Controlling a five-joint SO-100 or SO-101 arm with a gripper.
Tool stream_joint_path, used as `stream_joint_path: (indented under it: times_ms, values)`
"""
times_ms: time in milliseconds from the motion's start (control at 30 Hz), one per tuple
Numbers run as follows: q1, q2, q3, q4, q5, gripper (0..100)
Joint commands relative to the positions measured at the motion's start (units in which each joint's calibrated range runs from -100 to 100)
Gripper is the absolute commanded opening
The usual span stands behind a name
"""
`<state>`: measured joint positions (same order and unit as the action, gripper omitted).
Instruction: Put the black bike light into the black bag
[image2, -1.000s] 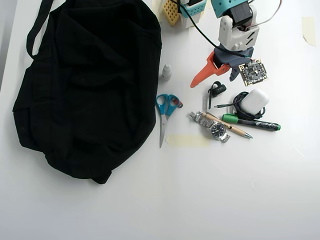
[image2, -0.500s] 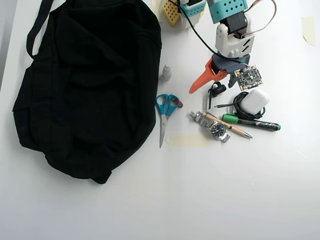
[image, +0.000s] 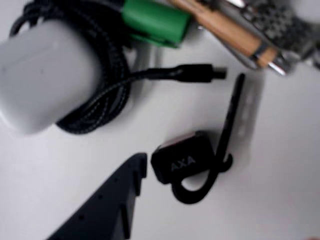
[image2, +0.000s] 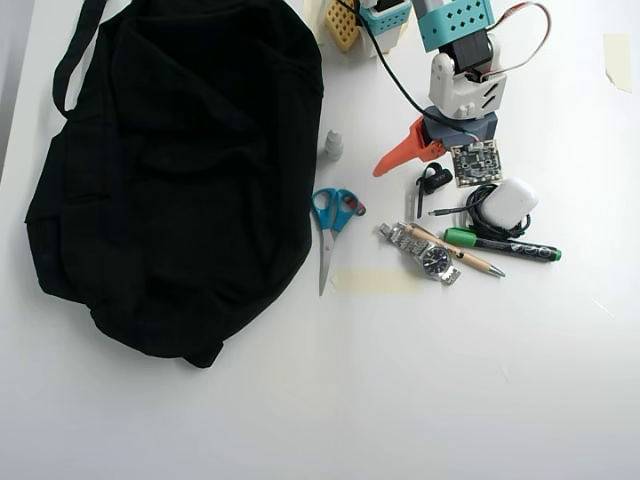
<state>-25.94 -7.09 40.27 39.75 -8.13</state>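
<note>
We see the hand (image2: 420, 170) spread and empty, low near the worktop's (image2: 480, 380) far edge, its dark finger (image: 107, 205) just beside the small black plastic bike light with rubber strap (image: 182, 162). We judge the light stiff and lightweight, best pinched across its body. Clutter crowds one side; the soft black fabric bag (image2: 180, 170) lies across open worktop.

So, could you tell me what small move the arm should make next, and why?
Probably lower the gripper a little further so its fingers straddle the black bike light. The jaws look open, the light lies free on the table, just beside the black fingertip in the wrist view, and nothing is held yet. The black bag waits to the left in the overhead view.
</note>
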Motion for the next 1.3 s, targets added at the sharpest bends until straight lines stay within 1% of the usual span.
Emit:
stream_joint_path:
  times_ms: [0, 167, 233, 400, 467, 600, 667, 767, 933, 1000, 1267]
  values:
    - [-0.61, -0.38, -3.08, -2.80, -4.19, 54]
    - [-1.13, -0.30, -5.05, -4.61, -7.29, 53]
    - [-1.58, -0.21, -6.22, -4.61, -8.28, 49]
    - [-2.25, -0.30, -8.38, -3.49, -7.81, 41]
    - [-2.03, -0.30, -8.92, 0.13, -7.76, 41]
    - [-1.65, -0.79, -11.16, 9.86, -8.44, 44]
    - [-0.68, -1.21, -11.88, 12.62, -8.65, 44]
    - [1.19, -1.04, -11.97, 12.53, -11.11, 44]
    - [1.49, -0.21, -11.61, 6.67, -12.16, 44]
    - [1.34, 0.04, -11.25, 5.21, -13.79, 44]
    - [0.66, 3.69, -11.97, 4.69, -17.09, 45]
